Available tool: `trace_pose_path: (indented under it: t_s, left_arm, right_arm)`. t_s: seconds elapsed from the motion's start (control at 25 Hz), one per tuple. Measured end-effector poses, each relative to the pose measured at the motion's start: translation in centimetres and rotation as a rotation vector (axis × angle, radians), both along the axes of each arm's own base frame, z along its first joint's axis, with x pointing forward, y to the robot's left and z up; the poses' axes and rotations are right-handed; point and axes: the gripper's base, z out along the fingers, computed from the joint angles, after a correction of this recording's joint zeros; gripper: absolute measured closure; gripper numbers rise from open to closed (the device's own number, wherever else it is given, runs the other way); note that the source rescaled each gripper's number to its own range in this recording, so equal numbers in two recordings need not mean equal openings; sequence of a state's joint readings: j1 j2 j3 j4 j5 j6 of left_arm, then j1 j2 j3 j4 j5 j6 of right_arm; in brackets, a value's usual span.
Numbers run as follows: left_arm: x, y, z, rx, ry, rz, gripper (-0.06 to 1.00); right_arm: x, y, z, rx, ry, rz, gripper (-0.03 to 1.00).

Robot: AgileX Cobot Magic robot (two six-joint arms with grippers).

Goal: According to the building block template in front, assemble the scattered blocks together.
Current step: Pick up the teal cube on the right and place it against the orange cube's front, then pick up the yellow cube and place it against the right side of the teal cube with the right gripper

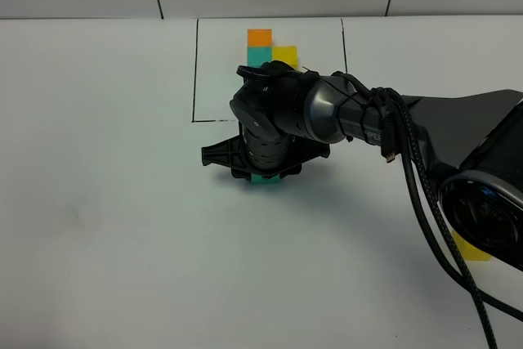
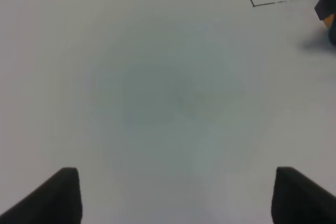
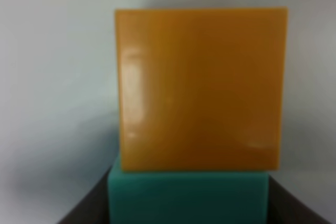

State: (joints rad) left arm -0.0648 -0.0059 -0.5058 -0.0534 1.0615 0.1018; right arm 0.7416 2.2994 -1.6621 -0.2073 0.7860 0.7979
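Blocks (image 1: 264, 180) lie mid-desk and rightward. Leftmost, the left tool (image 2: 177, 177) hangs spread over the desk (image 2: 157, 87), holding nothing. In the middle, just in front of the framed template (image 1: 270, 48), the right tool (image 1: 263, 172) is pinching the teal block (image 3: 189, 198), which touches the orange block (image 3: 202, 87). This looks like the joining step for that pair. Next comes release, then fetching the yellow block (image 1: 472, 248), well apart at far right, to sit beside teal.
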Motion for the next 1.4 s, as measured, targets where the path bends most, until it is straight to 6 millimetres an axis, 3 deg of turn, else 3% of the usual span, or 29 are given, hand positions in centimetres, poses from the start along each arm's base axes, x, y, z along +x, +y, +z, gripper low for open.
trace_pose_path:
  t_s: [0.36, 0.48, 0.68, 0.8, 0.88, 1.12, 1.24, 1.4]
  left_arm:
    - [0.0, 0.0, 0.0, 0.000, 0.000, 0.000, 0.25]
    - [0.0, 0.0, 0.0, 0.000, 0.000, 0.000, 0.25]
    - [0.0, 0.0, 0.0, 0.001, 0.000, 0.000, 0.25]
    - [0.0, 0.0, 0.0, 0.001, 0.000, 0.000, 0.25]
    - [0.0, 0.0, 0.0, 0.001, 0.000, 0.000, 0.25]
    - [0.0, 0.0, 0.0, 0.002, 0.000, -0.001, 0.25]
    - [0.0, 0.0, 0.0, 0.001, 0.000, -0.001, 0.25]
    - [0.0, 0.0, 0.0, 0.001, 0.000, -0.001, 0.25]
  right_arm:
    - [0.0, 0.0, 0.1, 0.007, 0.002, -0.003, 0.91]
    - [0.0, 0.2, 0.2, 0.027, 0.002, -0.009, 0.72]
    - [-0.1, 0.2, 0.5, 0.040, -0.001, -0.014, 0.19]
    - [-0.1, 0.1, 0.9, 0.031, 0.000, -0.013, 0.02]
    - [-0.2, -0.1, 1.7, 0.024, -0.011, -0.008, -0.02]
    - [-0.4, -1.4, 7.4, -0.018, -0.100, 0.112, -0.03]
    - [-0.4, -3.7, 9.4, -0.082, -0.052, 0.161, -0.03]
    - [-1.2, -8.2, 10.6, -0.154, 0.009, 0.198, -0.03]
